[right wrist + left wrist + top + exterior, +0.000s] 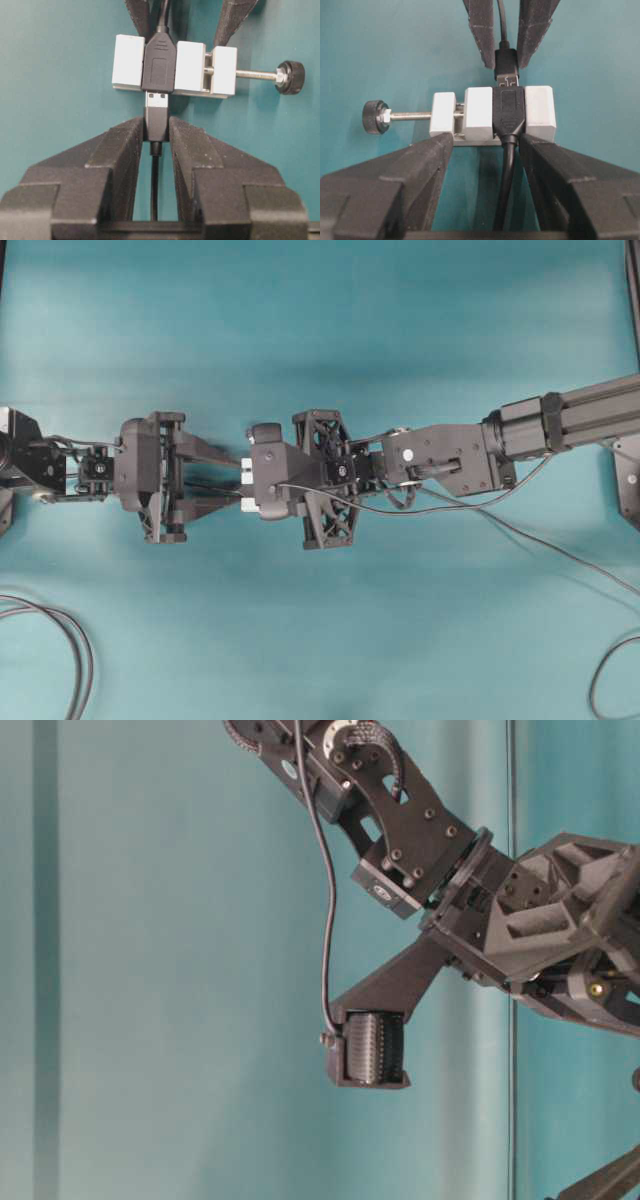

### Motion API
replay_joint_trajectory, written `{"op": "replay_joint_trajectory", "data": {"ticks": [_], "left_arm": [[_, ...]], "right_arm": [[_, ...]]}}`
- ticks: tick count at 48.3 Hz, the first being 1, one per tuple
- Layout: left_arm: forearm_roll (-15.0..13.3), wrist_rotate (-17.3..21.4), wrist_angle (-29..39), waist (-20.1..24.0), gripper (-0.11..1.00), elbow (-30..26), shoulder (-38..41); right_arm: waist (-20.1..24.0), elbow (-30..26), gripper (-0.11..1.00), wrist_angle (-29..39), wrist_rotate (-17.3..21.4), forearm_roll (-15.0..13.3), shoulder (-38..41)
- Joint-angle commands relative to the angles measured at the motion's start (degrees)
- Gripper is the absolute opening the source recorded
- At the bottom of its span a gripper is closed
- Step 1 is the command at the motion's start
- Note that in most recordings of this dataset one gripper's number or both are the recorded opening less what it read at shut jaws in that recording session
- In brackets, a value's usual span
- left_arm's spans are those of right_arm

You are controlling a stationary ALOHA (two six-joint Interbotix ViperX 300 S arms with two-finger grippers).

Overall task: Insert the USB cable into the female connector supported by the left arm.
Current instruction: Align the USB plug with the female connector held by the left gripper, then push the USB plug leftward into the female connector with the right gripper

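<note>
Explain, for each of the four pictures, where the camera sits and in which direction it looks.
Overhead: above, looking straight down; both arms meet mid-table.
Table-level: low, side-on; sees the right gripper and arm links.
Left wrist: behind the left gripper, which holds the female connector.
Right wrist: behind the right gripper, which holds the USB cable.
Both wrist views share connector and plug, seen from opposite sides.

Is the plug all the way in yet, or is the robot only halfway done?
Nearly there. Done: the left tool holds the white clamp carrying the female connector, and the right tool grips the USB plug. In hand: the plug's metal tip meets the connector's mouth, yet silver shows outside. Left: push it in until the silver disappears.
</note>
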Motion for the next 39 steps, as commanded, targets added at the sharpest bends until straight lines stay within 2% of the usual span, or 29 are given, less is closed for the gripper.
{"op": "replay_joint_trajectory", "data": {"ticks": [1,39], "left_arm": [[0.1,0.9,-0.4,0.1,0.68,-1.0,-0.6],[0.1,0.8,0.0,0.1,0.68,-2.4,-0.6]], "right_arm": [[0.3,-1.6,0.22,-0.6,-0.1,-0.1,-0.9],[0.3,-2.8,0.22,-0.8,-0.2,-0.1,-0.6]]}}
